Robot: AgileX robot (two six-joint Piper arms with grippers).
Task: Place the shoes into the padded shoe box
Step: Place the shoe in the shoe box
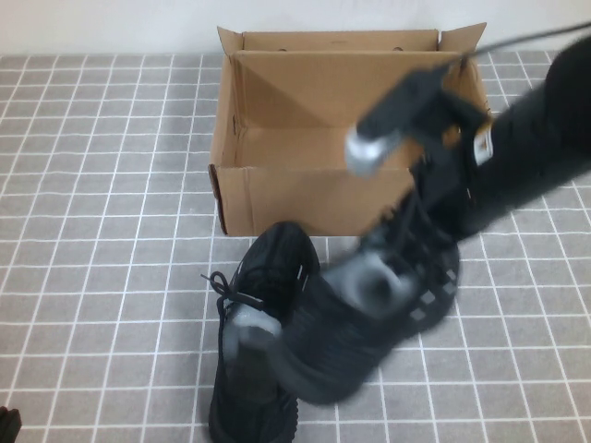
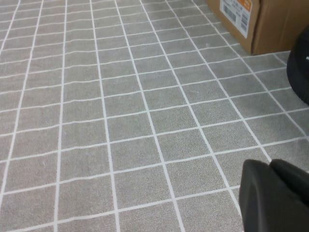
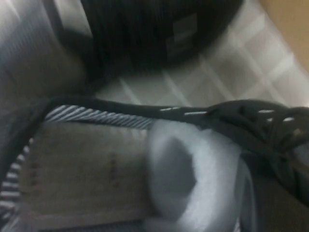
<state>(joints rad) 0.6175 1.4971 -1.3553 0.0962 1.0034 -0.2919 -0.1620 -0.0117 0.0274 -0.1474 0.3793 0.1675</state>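
The brown cardboard shoe box (image 1: 305,198) stands open at the back middle of the table. One black sneaker (image 1: 254,360) lies on the table in front of it, toe toward the box. The second black sneaker (image 1: 369,314) is blurred and tilted beside it, toe toward the box. My right gripper (image 1: 432,208) reaches in from the right and is shut on this sneaker's tongue and lace area. The right wrist view shows its pale lining (image 3: 193,164) and insole (image 3: 87,169) up close. My left gripper (image 2: 277,195) is shut and empty, low at the near left corner (image 1: 7,423).
The table is covered by a grey cloth with a white grid (image 1: 102,240). The left wrist view shows a box corner with a printed label (image 2: 241,14) and the edge of a sneaker (image 2: 300,67). Open cloth lies to the left of the box and the shoes.
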